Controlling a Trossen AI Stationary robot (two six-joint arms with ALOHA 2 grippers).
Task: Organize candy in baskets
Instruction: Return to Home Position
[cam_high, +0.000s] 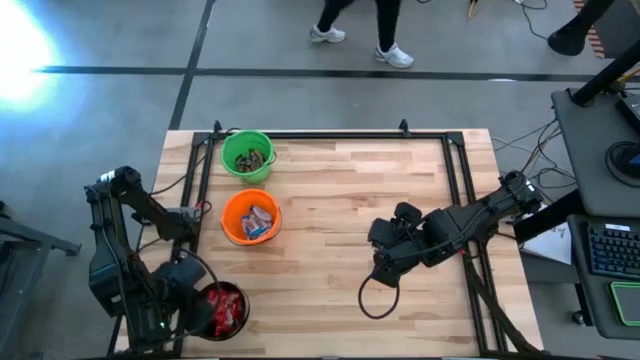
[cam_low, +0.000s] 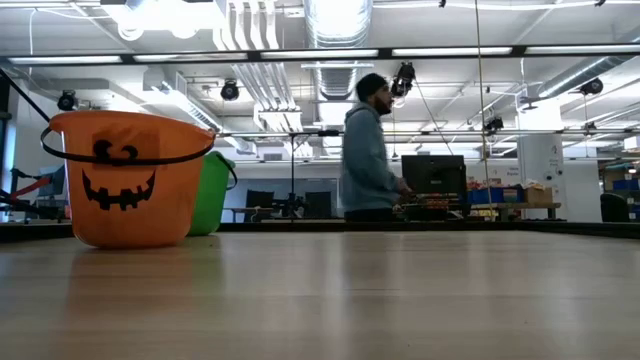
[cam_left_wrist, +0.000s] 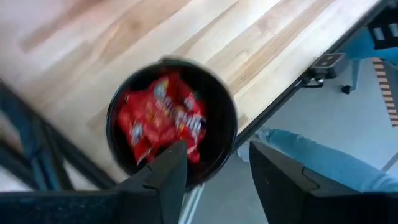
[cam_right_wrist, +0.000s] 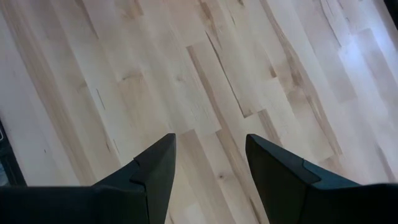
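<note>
Now hovering with left claw (cam_left_wrist: 217, 152) partly open and empty over the black basket (cam_left_wrist: 219, 102) at near left, red candy (cam_left_wrist: 158, 121) piled inside; holding right claw (cam_right_wrist: 211, 140) partly open above bare tabletop (cam_high: 340, 200), seemingly with nothing loose left to sort.

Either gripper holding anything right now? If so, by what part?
Nothing is held. The left gripper is open and empty above the black bucket of red candy. The right gripper is open over the table.
</note>
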